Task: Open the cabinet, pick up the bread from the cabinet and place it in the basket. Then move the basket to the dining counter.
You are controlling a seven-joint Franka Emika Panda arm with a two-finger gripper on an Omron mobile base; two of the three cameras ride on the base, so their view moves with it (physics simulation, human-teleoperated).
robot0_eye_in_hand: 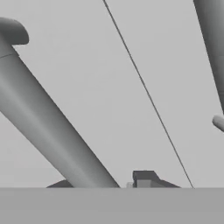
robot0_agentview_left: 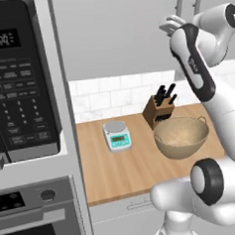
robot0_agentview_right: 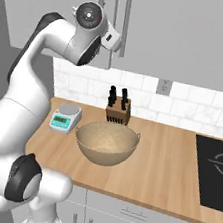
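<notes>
Hand view puts the pincer (robot0_eye_in_hand: 105,186) astride one bar handle (robot0_eye_in_hand: 48,127), fingers spread, not yet clenched. The cabinet (robot0_agentview_right: 181,33) is shut, so the bread is hidden. A skewed pull could slip off the bar. Two doors, two handles; one basket (robot0_agentview_right: 106,144) on the worktop (robot0_agentview_right: 159,176).

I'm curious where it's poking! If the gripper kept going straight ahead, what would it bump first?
Probably the cabinet handle: in the hand view that bar runs right down between the fingers, with the door just behind. Depth is hard to judge.
</notes>
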